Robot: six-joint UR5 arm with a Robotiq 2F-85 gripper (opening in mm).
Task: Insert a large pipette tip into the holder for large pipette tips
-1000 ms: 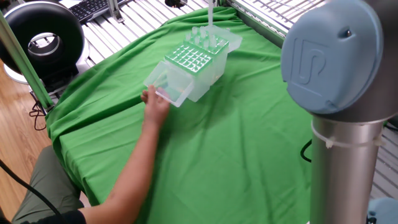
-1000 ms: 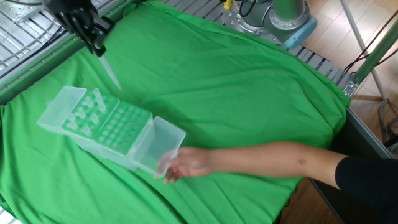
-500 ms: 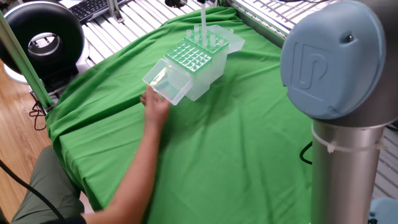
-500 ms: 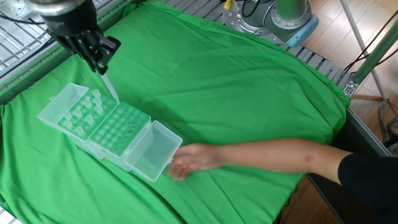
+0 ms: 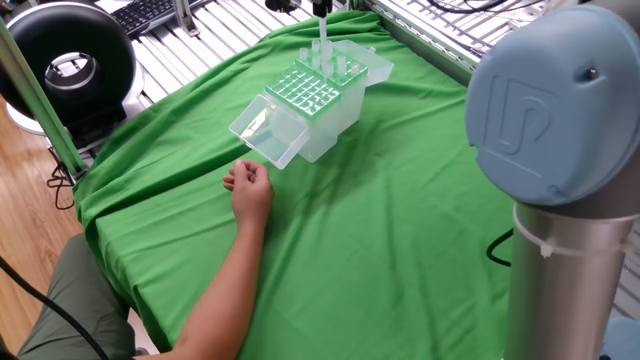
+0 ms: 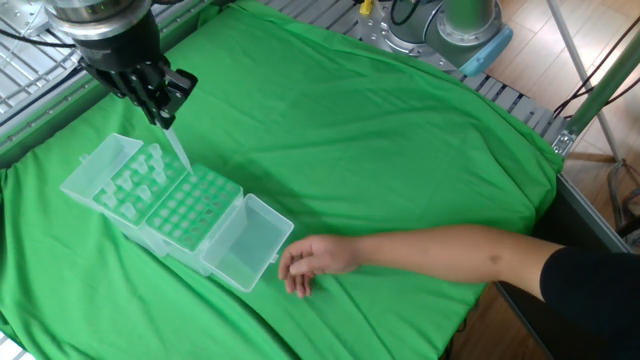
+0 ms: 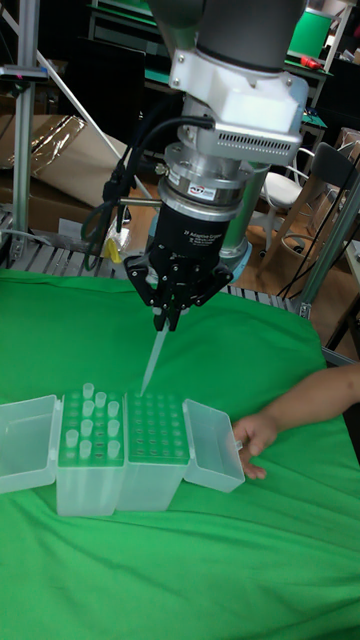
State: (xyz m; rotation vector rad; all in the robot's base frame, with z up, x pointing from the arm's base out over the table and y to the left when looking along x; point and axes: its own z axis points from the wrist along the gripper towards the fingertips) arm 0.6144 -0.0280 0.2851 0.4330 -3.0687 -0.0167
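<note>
Right now the green cloth [image 6: 400,160] covers the whole table, and the holder for large pipette tips [image 7: 155,440] sits on it with its clear lid [image 7: 213,445] hinged open, a person's hand [image 6: 310,265] resting near that lid. Above the holder my gripper [image 7: 168,318] is clamped on a large pipette tip [image 7: 152,362] that slants down, its point just over the grid

The embossed "UR" logo on the blue cap [image 5: 545,105] of the robot arm's joint, "2F Adaptive Gripper" on the gripper and the "ATI" label above it.

My one fixed view sits high behind the arm's grey-blue joint [image 5: 545,100], looking across the green cloth [image 5: 380,240] toward the tip box [image 5: 310,105] at upper centre. The other fixed view looks down from the opposite side. The tall fixed view faces the gripper [image 7: 168,322] closely, low down. All share the box.
</note>
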